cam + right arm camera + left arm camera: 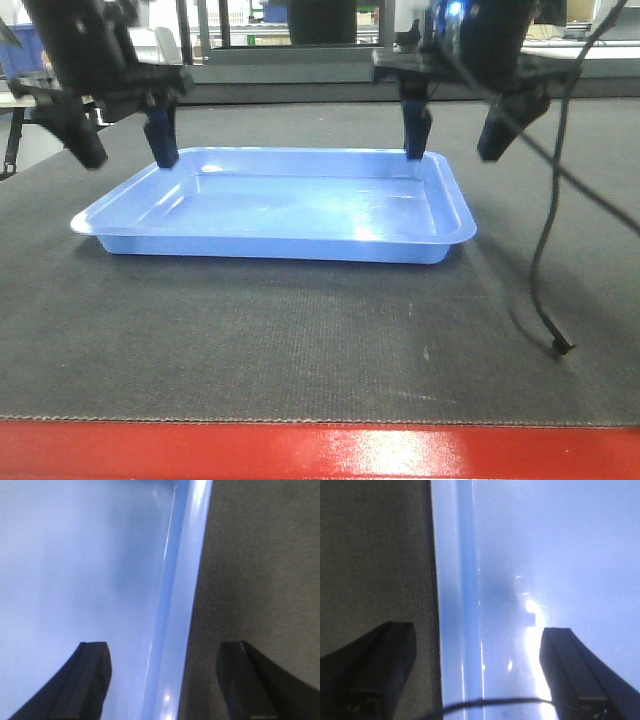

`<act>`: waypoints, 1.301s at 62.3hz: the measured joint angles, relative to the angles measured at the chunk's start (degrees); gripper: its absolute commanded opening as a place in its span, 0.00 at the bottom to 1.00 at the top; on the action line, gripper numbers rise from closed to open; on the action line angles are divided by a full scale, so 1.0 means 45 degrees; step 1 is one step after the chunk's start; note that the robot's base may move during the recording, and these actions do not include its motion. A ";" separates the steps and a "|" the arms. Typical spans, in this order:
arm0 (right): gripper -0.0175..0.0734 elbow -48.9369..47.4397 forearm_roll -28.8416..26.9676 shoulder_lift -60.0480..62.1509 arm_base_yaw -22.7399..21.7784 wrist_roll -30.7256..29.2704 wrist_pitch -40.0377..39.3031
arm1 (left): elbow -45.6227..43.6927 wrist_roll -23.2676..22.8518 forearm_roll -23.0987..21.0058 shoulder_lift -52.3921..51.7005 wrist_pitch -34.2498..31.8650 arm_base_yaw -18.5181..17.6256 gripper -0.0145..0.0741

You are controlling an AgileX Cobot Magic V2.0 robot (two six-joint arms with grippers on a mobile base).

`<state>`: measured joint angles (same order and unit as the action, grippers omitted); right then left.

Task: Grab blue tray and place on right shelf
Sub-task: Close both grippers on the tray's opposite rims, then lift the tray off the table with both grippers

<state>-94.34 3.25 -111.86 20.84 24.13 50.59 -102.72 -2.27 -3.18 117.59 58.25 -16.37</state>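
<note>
Spread right claw straddles the blue tray rim.

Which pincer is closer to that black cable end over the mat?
Right. The right pincer straddles the rim of the blue tray nearest the cable end; the left pincer straddles the opposite rim, across the tray.

Between my left fingers stands only the rim of the blue tray, with an open gap on either side. It's the same between my right fingers. Outside each outer finger the counter lies bare, but a loose black cable dangles just beyond the right outer finger.
</note>
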 measured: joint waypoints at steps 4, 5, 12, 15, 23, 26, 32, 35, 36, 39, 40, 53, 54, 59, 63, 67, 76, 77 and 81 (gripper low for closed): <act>0.81 0.0000 -0.0055 -0.0333 0.0000 0.0000 -0.0103 | 0.0000 0.0000 -0.0088 0.0312 0.0000 0.0056 0.64; 0.81 0.0000 -0.0055 -0.0390 0.0000 0.0000 -0.0104 | 0.0000 0.0000 -0.0084 0.0371 -0.0030 0.0058 0.64; 0.81 0.0000 -0.0082 -0.0758 0.0006 0.0000 -0.0231 | 0.0000 -0.0004 -0.0191 0.0766 -0.0052 0.0154 0.64; 0.81 0.0000 -0.0082 -0.0909 0.0006 0.0000 -0.0287 | 0.0000 -0.0027 -0.0219 0.0906 -0.0052 0.0162 0.64; 0.81 0.0000 -0.0082 -0.1239 0.0006 0.0022 -0.0332 | -0.0023 -0.0027 -0.0239 0.1085 -0.0078 0.0162 0.64; 0.80 0.0000 -0.0082 -0.1337 0.0006 0.0032 -0.0336 | -0.0029 -0.0027 -0.0239 0.1111 -0.0078 0.0162 0.63; 0.70 0.0000 -0.0103 -0.1437 0.0006 0.0032 -0.0422 | -0.0054 -0.0030 -0.0267 0.1111 -0.0199 0.0162 0.58; 0.61 0.0000 -0.0103 -0.1425 0.0006 0.0032 -0.0487 | -0.0054 -0.0030 -0.0267 0.1111 -0.0214 0.0162 0.53; 0.58 0.0000 -0.0103 -0.1425 0.0006 0.0032 -0.0487 | -0.0054 -0.0030 -0.0267 0.1111 -0.0214 0.0162 0.51; 0.44 -0.0008 -0.0129 -0.1425 0.0006 0.0032 -0.0509 | -0.0054 -0.0030 -0.0267 0.1111 -0.0214 0.0162 0.44; 0.40 -0.0008 -0.0129 -0.1445 0.0006 0.0032 -0.0509 | -0.0054 -0.0030 -0.0267 0.1111 -0.0214 0.0162 0.41; 0.26 -0.0109 -0.0169 -0.1445 -0.0094 0.0240 -0.0367 | -0.0254 -0.0136 -0.0333 0.1120 -0.0009 0.0254 0.13; 0.26 -0.0135 -0.0169 -0.1445 -0.0094 0.0226 -0.0341 | -0.0296 -0.0168 -0.0356 0.1120 0.0040 0.0277 0.12; 0.26 -0.0194 -0.0189 -0.1445 -0.0094 0.0249 -0.0104 | -0.0588 -0.0186 -0.0416 0.1120 0.0455 0.0277 0.11; 0.26 -0.0239 -0.0220 -0.1391 -0.0094 0.0303 0.0128 | -0.0908 -0.0186 -0.0436 0.1092 0.0830 0.0286 0.11; 0.26 -0.0239 -0.0295 -0.1087 -0.0094 0.0354 0.0362 | -0.1206 -0.0186 -0.0436 0.0922 0.1356 0.0286 0.11; 0.26 -0.0239 -0.0271 0.0044 -0.0094 0.0354 0.0741 | -0.1382 -0.0216 -0.0413 -0.0077 0.2018 0.0286 0.11; 0.26 -0.0239 -0.0271 0.0182 -0.0094 0.0354 0.0792 | -0.1405 -0.0216 -0.0413 -0.0208 0.2082 0.0286 0.11; 0.26 -0.0239 -0.0192 0.0760 -0.0094 0.0354 0.0899 | -0.1415 -0.0225 -0.0460 -0.0732 0.2332 0.0286 0.11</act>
<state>-95.42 2.38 -108.44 20.42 25.73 54.63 -109.08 -3.28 -5.25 114.30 68.74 -15.08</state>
